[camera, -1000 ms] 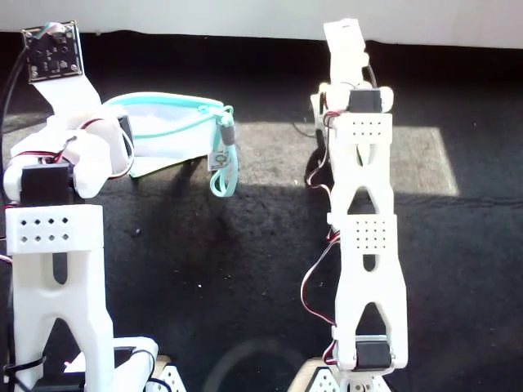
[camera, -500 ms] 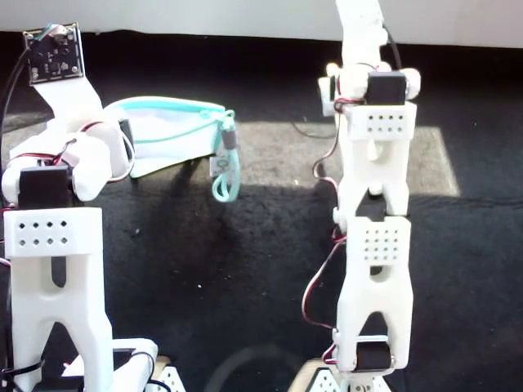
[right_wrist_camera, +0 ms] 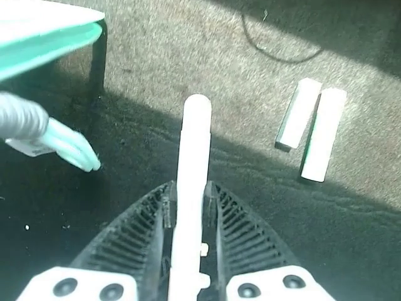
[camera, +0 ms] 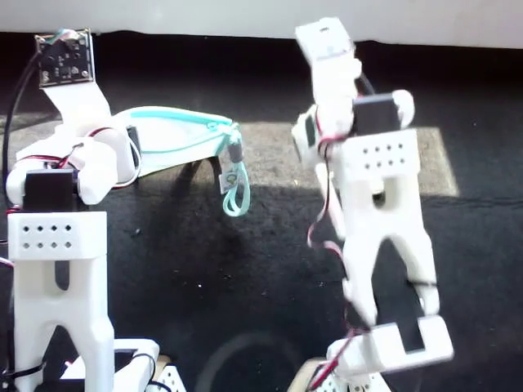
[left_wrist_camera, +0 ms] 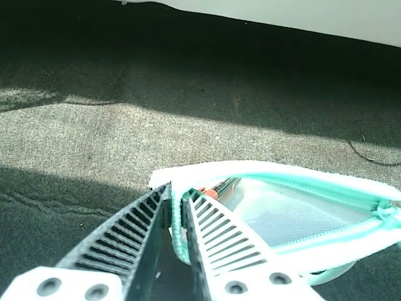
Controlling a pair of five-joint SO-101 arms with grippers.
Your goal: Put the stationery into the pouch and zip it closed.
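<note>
A white mesh pouch (left_wrist_camera: 294, 213) with a teal zipper hangs open, and my left gripper (left_wrist_camera: 176, 195) is shut on its rim. Something red and dark (left_wrist_camera: 212, 188) lies inside near the fingers. From above, the pouch (camera: 176, 135) is held off the mat at the back left, its teal strap (camera: 235, 194) dangling. My right gripper (right_wrist_camera: 189, 186) is shut on a white pen (right_wrist_camera: 193, 144), above the mat and beside the strap (right_wrist_camera: 69, 145) and the pouch's end (right_wrist_camera: 50, 34). Two white stick-shaped items (right_wrist_camera: 312, 130) lie side by side on the mat beyond.
A dark felt mat (camera: 245, 269) covers the table, with a sunlit band (camera: 278, 151) across the back. The right arm (camera: 376, 212) leans towards the pouch. A thin dark wire (right_wrist_camera: 276, 53) lies on the mat past the white items.
The right arm has swung left towards the pouch and its base links have tipped. The left arm has raised the pouch a little, and the strap now hangs lower and farther right.
</note>
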